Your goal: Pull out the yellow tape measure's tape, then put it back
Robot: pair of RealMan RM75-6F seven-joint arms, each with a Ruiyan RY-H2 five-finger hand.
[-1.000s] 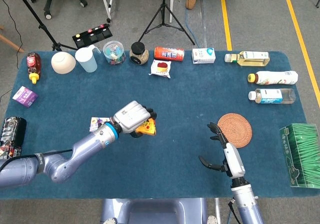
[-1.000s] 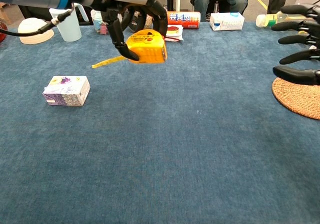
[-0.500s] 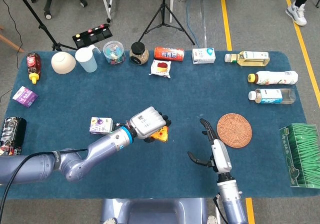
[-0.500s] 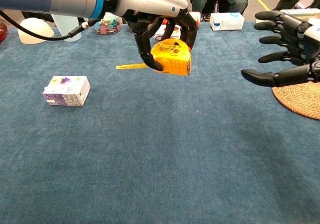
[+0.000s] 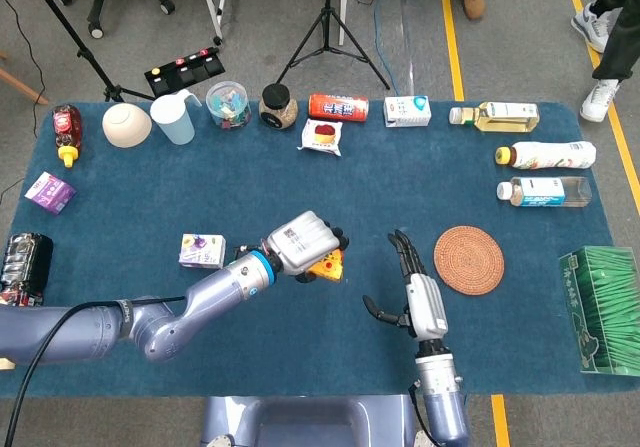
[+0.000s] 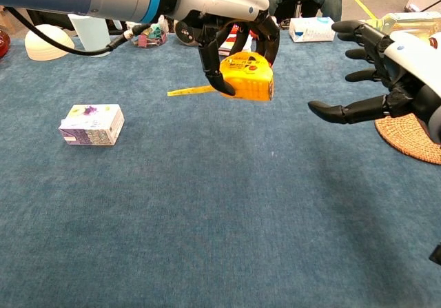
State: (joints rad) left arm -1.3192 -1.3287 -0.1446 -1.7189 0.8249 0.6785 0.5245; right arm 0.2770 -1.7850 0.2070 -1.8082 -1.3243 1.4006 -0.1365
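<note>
I've got the yellow plastic tape measure case [image 6: 247, 76] gripped in my left robot hand [image 5: 305, 245], held up off the blue cloth-covered desk [image 6: 207, 218] near the middle. A short bit of its thin yellow tape blade [image 6: 190, 90] pokes out on the side facing away from my right robot hand [image 6: 375, 74]. That right robot hand is empty w/ fingers spread, just beside the case on the opposite side, so I reckon it must reach past the case, or I turn the case, before it can pinch the tip.
</note>
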